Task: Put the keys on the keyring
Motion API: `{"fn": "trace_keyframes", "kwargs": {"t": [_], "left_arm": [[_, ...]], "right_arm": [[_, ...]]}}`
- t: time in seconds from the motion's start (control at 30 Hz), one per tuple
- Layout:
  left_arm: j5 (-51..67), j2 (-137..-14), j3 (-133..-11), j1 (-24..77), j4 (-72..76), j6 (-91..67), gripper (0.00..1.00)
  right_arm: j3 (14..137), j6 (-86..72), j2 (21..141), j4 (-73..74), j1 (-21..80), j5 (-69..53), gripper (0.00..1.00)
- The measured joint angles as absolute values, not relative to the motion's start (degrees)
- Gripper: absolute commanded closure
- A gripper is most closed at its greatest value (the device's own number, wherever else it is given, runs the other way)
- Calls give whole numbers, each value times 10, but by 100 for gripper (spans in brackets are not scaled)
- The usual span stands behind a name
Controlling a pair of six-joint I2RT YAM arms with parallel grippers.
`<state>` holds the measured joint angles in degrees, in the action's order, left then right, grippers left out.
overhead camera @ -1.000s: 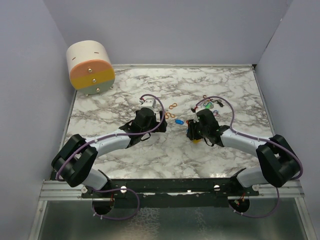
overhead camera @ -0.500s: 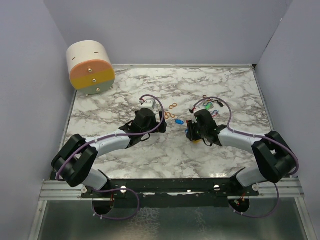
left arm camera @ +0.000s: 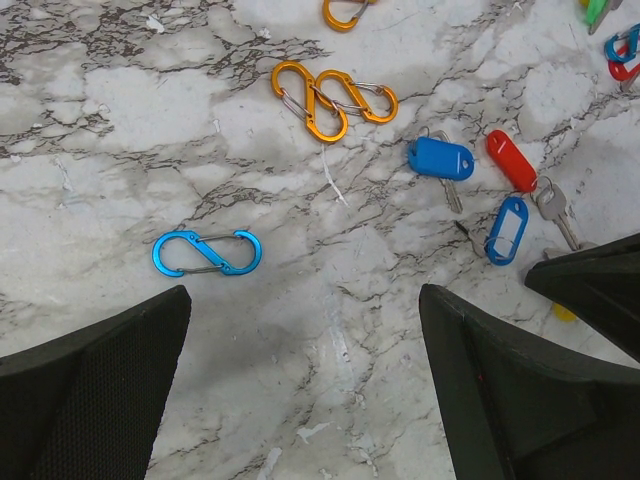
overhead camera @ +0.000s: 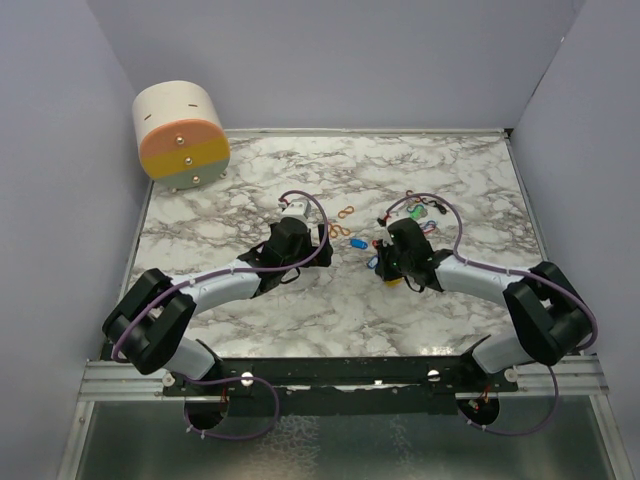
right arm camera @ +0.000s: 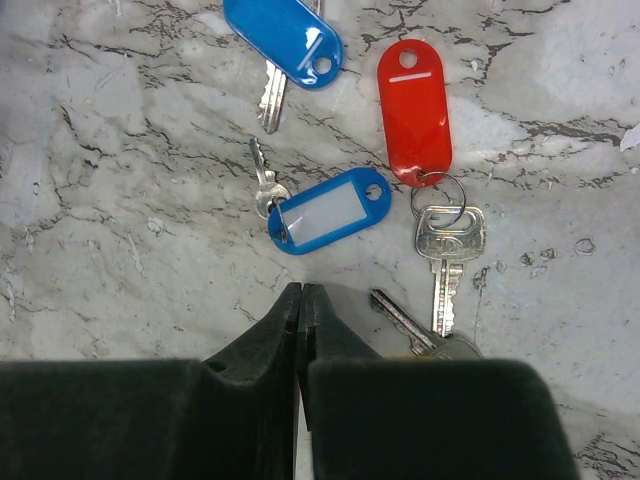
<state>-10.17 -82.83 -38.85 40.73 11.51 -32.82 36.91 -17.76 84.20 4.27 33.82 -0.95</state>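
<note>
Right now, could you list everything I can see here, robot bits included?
keys: 4, silver, mid-table; three on tags, one partly hidden
blue tags: 2, one plain, one white-labelled, mid-table
red tag: 1, red, beside the blue ones
orange clips: 3, two overlapping, one farther back
blue clips: 2, blue, one alone, nearer than the orange ones, one at the far right
green piece: 1, green, far side, too small to tell
yellow bit: 1, yellow, mostly hidden, by the keys
drawer box: 1, cream, orange and yellow, far-left corner
table: 1, white-grey marble
left gripper: 1, black, open, above the clips
right gripper: 1, black, shut, by the white-labelled tag
</note>
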Motion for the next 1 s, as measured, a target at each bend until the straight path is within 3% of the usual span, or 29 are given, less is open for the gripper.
{"fn": "trace_keyframes", "kwargs": {"t": [0.13, 0.27, 0.43, 1.0], "left_arm": [[-102, -825, -388, 407, 115, -328, 1], [-109, -816, -384, 407, 114, -328, 1], [-111, -810, -383, 407, 114, -328, 1], [-110, -809, -383, 407, 114, -325, 1]], "right_arm": [[369, -177, 833, 43, 340, -9, 94], [369, -177, 821, 41, 342, -9, 77], [371, -177, 817, 38, 346, -9, 70], [417, -177, 871, 38, 346, 1, 69]]}}
